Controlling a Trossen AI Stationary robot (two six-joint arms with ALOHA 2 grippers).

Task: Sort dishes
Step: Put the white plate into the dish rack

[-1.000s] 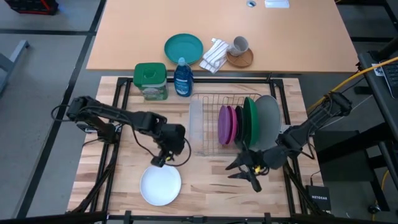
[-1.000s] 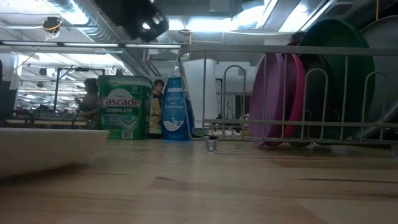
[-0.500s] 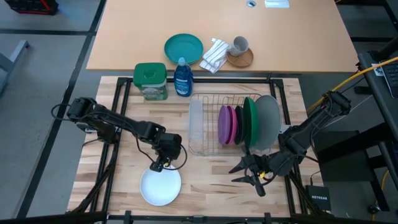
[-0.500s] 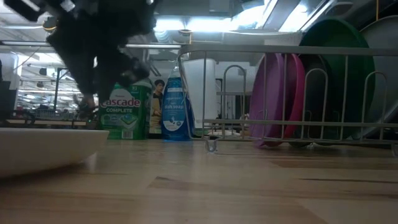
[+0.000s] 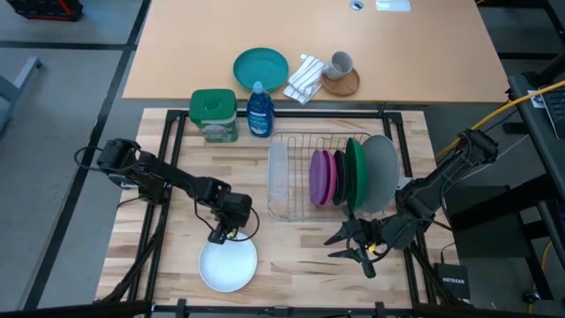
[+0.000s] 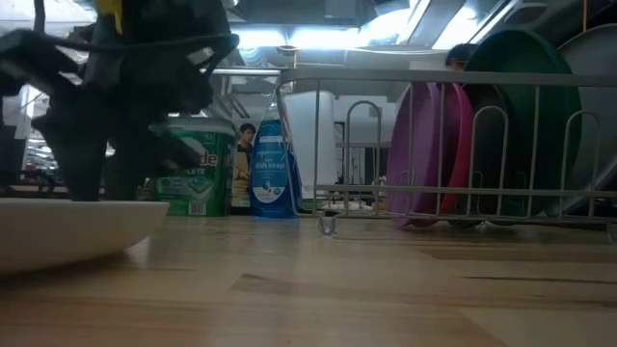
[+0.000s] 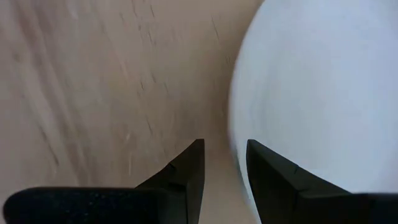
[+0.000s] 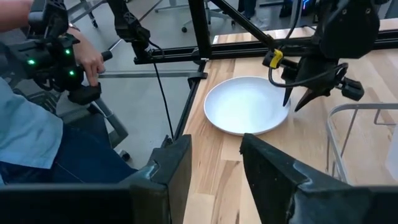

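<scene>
One round, plain white plate [image 5: 228,264] lies flat beneath the left gripper [image 5: 217,236].

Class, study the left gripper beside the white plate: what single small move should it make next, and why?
Probably ease the left gripper down so its open fingers straddle the white plate at its rim, then close. It hovers at the plate's edge with the rim beside the finger gap, not gripped. Other plates already stand in the rack; the right gripper waits nearby.

Your left arm reaches in from 9 o'clock, and your left gripper [image 5: 219,234] points down toward 6 o'clock with its fingers [image 7: 186,174] a little apart. Your right arm bends in from 3 o'clock, and your right gripper [image 5: 340,246] is raised, fingers [image 8: 171,168] spread, facing 9 o'clock.
</scene>
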